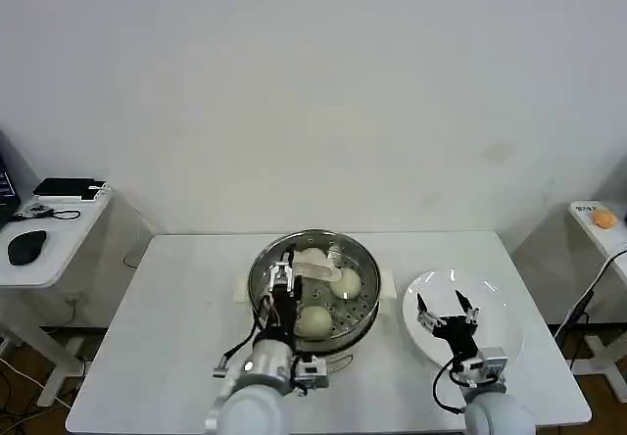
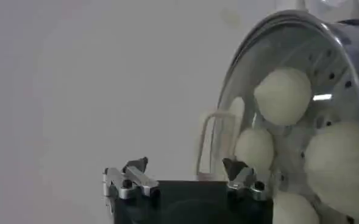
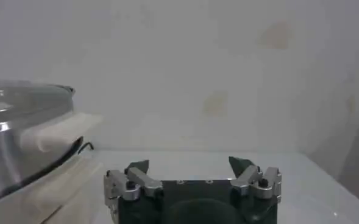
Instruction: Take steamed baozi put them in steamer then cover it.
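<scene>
- The steamer (image 1: 313,283) stands in the middle of the white table (image 1: 176,298), a shiny steel pot with white side handles.
- The glass cover (image 1: 338,259) sits on the pot, its pale bar handle (image 1: 312,266) lying near the centre.
- Through the glass the baozi show on the perforated tray: one cream-white bun (image 1: 345,282) toward the right side, another (image 1: 313,321) at the near side. In the left wrist view four buns (image 2: 283,95) can be counted behind the lid's rim.
- The left gripper (image 1: 282,280) hangs over the left part of the cover, beside the bar handle. In its own wrist view its fingers (image 2: 136,166) stand wide apart with nothing between them; whether they touch the glass cannot be told.
- The right gripper (image 1: 448,310) hovers over the flat white plate (image 1: 490,303) just right of the steamer, fingers spread open and empty.
- The right wrist view has the pot's steel wall (image 3: 14,152) and lid rim off to one side.
</scene>
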Action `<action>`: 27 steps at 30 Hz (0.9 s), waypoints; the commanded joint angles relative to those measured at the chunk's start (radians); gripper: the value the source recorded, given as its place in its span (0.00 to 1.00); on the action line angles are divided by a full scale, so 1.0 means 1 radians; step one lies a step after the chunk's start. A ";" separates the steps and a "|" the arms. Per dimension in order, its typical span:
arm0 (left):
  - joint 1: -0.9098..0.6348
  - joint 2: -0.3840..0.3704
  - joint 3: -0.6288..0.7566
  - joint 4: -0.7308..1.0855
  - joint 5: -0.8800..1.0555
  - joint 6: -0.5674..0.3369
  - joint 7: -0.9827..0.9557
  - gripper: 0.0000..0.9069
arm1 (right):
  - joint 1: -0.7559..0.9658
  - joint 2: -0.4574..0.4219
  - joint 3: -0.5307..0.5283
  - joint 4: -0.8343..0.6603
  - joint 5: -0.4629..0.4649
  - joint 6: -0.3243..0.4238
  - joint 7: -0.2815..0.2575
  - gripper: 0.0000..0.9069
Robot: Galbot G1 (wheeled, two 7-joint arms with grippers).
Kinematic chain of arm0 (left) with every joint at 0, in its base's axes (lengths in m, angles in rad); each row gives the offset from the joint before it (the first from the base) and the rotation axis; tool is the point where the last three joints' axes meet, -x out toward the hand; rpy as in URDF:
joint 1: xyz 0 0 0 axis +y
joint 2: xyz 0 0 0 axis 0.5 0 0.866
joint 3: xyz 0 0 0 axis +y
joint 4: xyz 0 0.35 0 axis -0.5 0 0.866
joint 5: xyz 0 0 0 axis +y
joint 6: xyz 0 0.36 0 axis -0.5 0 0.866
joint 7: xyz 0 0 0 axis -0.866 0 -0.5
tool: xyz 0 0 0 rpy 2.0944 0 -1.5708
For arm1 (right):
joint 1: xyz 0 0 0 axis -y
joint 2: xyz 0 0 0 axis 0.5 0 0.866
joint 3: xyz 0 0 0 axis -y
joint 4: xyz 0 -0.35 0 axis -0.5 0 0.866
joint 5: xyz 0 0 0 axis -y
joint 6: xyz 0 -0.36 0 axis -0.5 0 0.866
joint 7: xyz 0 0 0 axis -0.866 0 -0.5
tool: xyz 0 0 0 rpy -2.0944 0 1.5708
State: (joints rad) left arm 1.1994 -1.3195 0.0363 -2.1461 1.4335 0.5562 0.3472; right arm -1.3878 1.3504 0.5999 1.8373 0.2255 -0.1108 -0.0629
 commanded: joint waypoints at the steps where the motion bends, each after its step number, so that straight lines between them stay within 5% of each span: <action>1: 0.092 0.066 -0.128 -0.214 -0.095 0.007 0.026 1.00 | 0.000 -0.015 -0.020 0.017 0.044 -0.020 0.010 1.00; 6: 0.127 0.103 -0.276 -0.237 -0.438 -0.004 -0.081 1.00 | 0.000 -0.038 -0.038 0.029 0.077 -0.022 0.023 1.00; 13: 0.239 0.084 -0.563 -0.112 -1.074 -0.295 -0.298 1.00 | -0.052 -0.113 -0.041 0.081 0.098 -0.021 0.037 1.00; 19: 0.327 0.105 -0.662 0.041 -1.283 -0.415 -0.315 1.00 | -0.114 -0.188 -0.014 0.103 0.099 -0.002 0.039 1.00; 27: 0.360 0.081 -0.694 0.113 -1.367 -0.445 -0.316 1.00 | -0.149 -0.183 0.010 0.110 0.119 -0.007 0.034 1.00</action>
State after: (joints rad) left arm 1.4716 -1.2376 -0.5022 -2.1593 0.4119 0.2537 0.1005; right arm -1.4819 1.2072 0.5899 1.9172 0.3166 -0.1078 -0.0243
